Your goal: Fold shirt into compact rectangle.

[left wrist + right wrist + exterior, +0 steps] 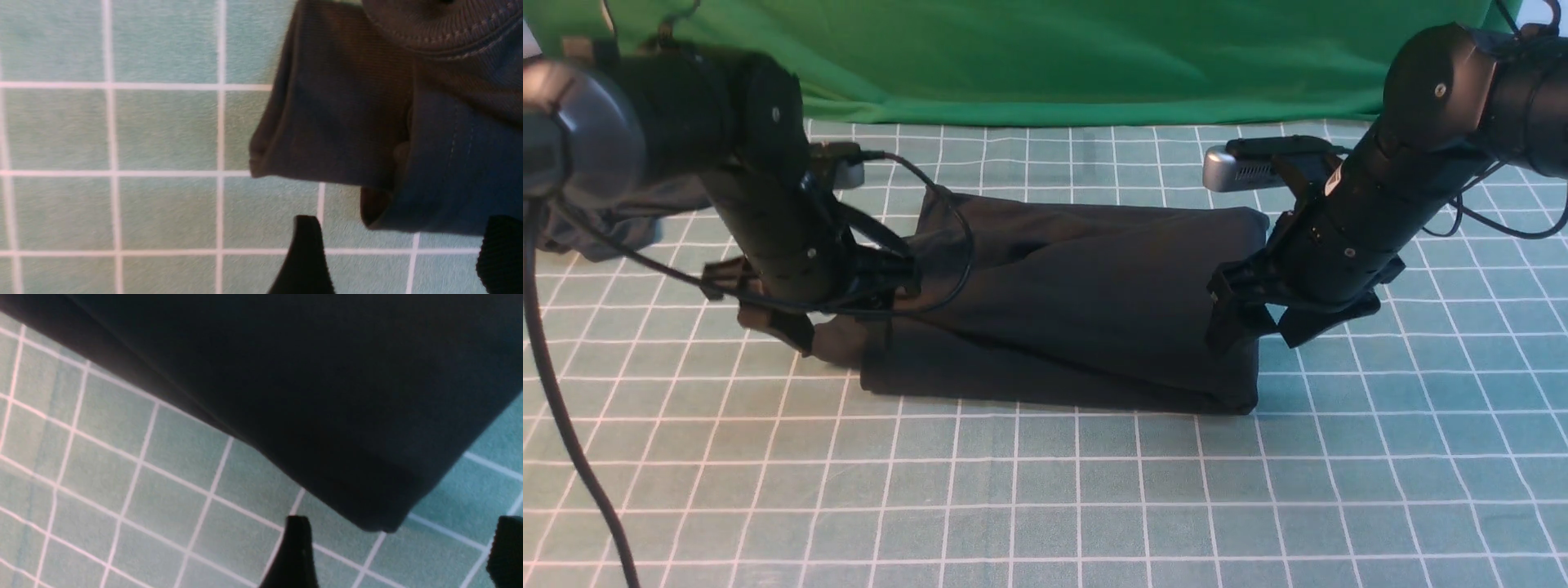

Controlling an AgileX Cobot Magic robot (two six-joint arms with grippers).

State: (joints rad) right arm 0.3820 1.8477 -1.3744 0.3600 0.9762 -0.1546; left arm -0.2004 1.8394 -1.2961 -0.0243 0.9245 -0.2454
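Looking across the front view, we see a teal mat ruled with a white grid filling most of the frame, with a green cloth backdrop along the top edge. No bins or other holders show, so nothing sits inside anything.

The shirt lies in the middle of the frame as a folded black bundle, roughly rectangular, with soft creases running diagonally across its upper layer and a thick doubled edge along its lower side. In the left wrist view we make out a ribbed collar with a line of stitching at the upper right, and a folded knit flap with a stitched hem beneath it.

The left gripper sits at the bundle's left end in the centre-left of the front view; its jaws stand apart, and in its wrist view the two dark fingertips show at the bottom edge with the cloth just above them, not pinched. The right gripper hangs at the bundle's right end, centre-right, jaws also spread; its fingertips straddle the shirt's rounded corner without clamping it.

A smaller dark grey garment lies at the left edge, behind the left arm.
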